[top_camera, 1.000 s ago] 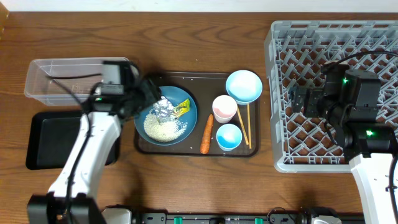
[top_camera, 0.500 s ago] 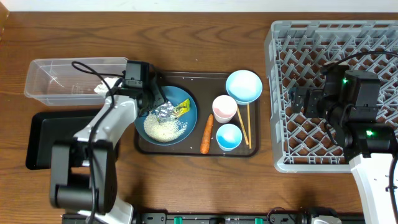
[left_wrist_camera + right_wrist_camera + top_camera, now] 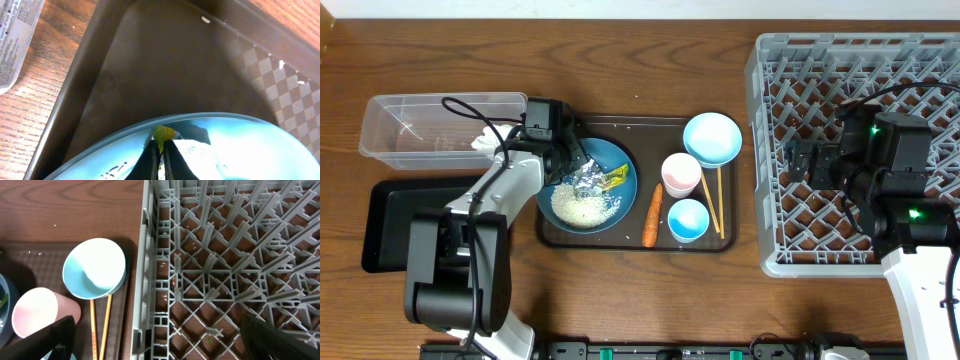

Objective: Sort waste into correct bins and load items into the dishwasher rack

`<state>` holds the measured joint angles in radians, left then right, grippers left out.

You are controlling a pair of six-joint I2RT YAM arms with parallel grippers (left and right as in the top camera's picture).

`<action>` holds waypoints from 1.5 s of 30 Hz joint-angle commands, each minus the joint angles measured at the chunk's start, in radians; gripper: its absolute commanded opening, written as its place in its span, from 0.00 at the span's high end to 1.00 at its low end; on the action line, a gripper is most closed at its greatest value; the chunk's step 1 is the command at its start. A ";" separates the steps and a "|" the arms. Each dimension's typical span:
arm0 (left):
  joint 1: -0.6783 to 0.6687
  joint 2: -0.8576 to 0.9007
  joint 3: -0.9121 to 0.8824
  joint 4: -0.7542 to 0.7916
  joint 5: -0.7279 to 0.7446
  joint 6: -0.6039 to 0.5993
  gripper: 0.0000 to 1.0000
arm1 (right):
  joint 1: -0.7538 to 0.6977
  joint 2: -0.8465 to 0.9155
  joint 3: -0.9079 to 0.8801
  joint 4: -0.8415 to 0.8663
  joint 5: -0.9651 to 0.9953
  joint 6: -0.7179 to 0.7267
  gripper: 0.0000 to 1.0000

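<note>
**Gently does it: a thin wrapper nipped by its edge**

We take the yellow-green wrapper (image 3: 163,135) as the thing in hand. It lies inside the dark-blue bowl (image 3: 260,150), part of it crumpled and silver, with the heap of white rice grains (image 3: 582,207) just beside it. We judge it to be almost weightless, limp and slick: a film that folds rather than resists, and that may slide out of a flat pinch. The free corner away from the silver part looks like the best place to grip it, so no rice is swept up.

The left gripper (image 3: 160,157) is clenched tight inside the bowl. In the wrist view a sliver of yellow sits right in the seam between its tips, so we read it as nipping the wrapper's edge, though how much film is caught is hidden.

The bowl rests on the brown serving tray (image 3: 165,65). The clear tub (image 3: 420,125) and the black tray (image 3: 405,225) sit just to the arm's outer side, near at hand. Over at the dishwasher rack (image 3: 225,255), the right gripper (image 3: 159,322) hangs spread wide and carries nothing.
</note>
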<state>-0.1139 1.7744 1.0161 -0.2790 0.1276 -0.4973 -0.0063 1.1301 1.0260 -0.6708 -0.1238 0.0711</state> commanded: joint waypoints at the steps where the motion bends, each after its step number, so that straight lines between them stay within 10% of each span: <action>1: -0.001 -0.050 0.001 0.009 -0.005 0.006 0.94 | 0.013 0.000 0.014 -0.003 -0.008 -0.005 0.01; 26: 0.220 -0.422 0.002 0.068 -0.111 0.032 0.94 | 0.013 0.000 0.014 -0.003 -0.008 -0.005 0.01; 31: 0.188 -0.414 0.002 0.080 -0.037 0.032 0.62 | 0.013 0.000 0.014 -0.003 -0.008 -0.005 0.01; 45: 0.035 -0.098 0.347 -0.101 -0.027 0.254 0.44 | 0.013 0.000 0.014 -0.008 -0.008 0.003 0.01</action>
<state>-0.0704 1.6039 1.2407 -0.3500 0.0994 -0.3054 -0.0063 1.1305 1.0260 -0.6762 -0.1238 0.0711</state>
